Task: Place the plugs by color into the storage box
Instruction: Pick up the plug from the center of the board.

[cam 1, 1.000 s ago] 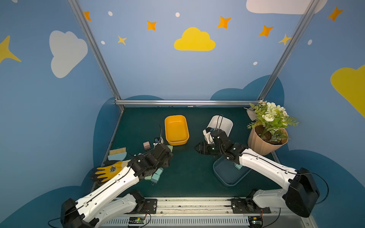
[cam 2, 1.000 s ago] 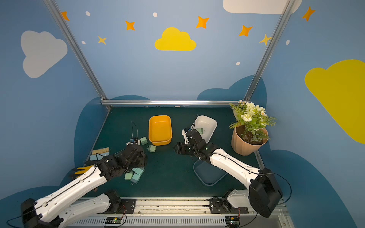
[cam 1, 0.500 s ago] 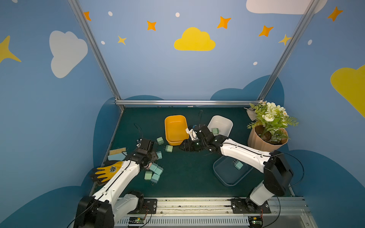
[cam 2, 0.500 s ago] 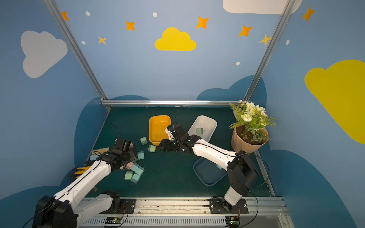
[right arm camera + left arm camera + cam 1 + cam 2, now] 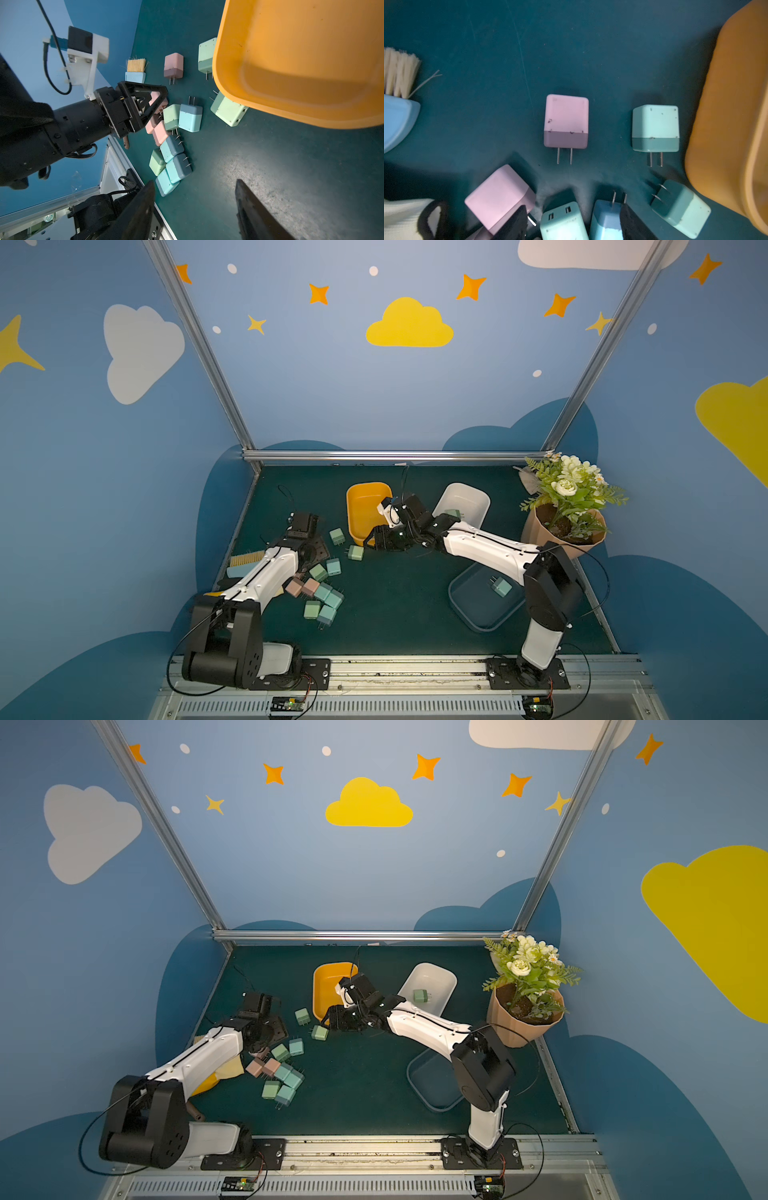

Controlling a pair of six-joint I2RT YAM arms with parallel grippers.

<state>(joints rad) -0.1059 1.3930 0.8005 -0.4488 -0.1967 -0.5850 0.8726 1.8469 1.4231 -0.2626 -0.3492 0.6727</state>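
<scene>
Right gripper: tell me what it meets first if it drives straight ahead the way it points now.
Probably the pale green plug by the orange bin: the open right gripper aims at it across bare mat. Depth is unclear; tilted lower, it would touch the mat first.

A pink plug (image 5: pixel 566 121) lies flat on the dark green mat (image 5: pixel 488 41), with a teal plug (image 5: pixel 655 127) just beside it. An orange bin (image 5: pixel 726 124) stands farther out on the same side, and a blue-backed brush (image 5: pixel 398 108) lies well apart on the opposite side.
</scene>
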